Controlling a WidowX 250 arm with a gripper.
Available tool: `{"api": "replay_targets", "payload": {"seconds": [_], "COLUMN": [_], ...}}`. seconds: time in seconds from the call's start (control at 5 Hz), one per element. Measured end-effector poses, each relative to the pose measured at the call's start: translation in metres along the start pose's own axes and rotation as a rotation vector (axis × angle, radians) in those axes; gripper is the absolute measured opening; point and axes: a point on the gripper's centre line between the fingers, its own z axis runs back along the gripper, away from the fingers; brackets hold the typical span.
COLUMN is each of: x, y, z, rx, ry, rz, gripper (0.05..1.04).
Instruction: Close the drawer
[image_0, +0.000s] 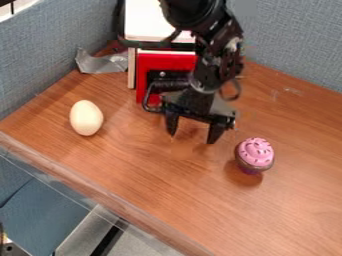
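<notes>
Red, boxy drawer (150, 61): low in a white-topped cabinet (147, 22), apparently pulled out; partly behind the arm.
Black two-finger gripper (194, 131): just in front of the drawer, pointing down, spread wide, holding nothing.
Handling: probably light, stiff, rather slick; best pushed flat at mid-front, without gripping.
Pale, smooth egg (86, 118): left of the drawer, on the brown wooden table (153, 182).
Pink-frosted toy cupcake (255, 153): right of the drawer, nearer the camera.
Count: one drawer, one cabinet, one gripper, one egg, one cupcake.

A black arm (215, 70) – rounded upper joint (192, 12), dark looping cable (238, 91) – ends in a two-pronged black hand (192, 138).
</notes>
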Motion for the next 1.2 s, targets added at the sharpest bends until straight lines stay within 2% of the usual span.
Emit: {"api": "replay_targets", "payload": {"seconds": [0.2,0.8,1.2], "x": [0.013,0.016,0.027], "y": [0.004,0.01,0.011], "z": [-0.003,-0.008,-0.004], "rx": [0.001,0.03,0.023], "ry": [-0.006,-0.011,-0.032], "rz": [0.022,0.006,0.025], "gripper": [1.001,1.001,1.001]}}
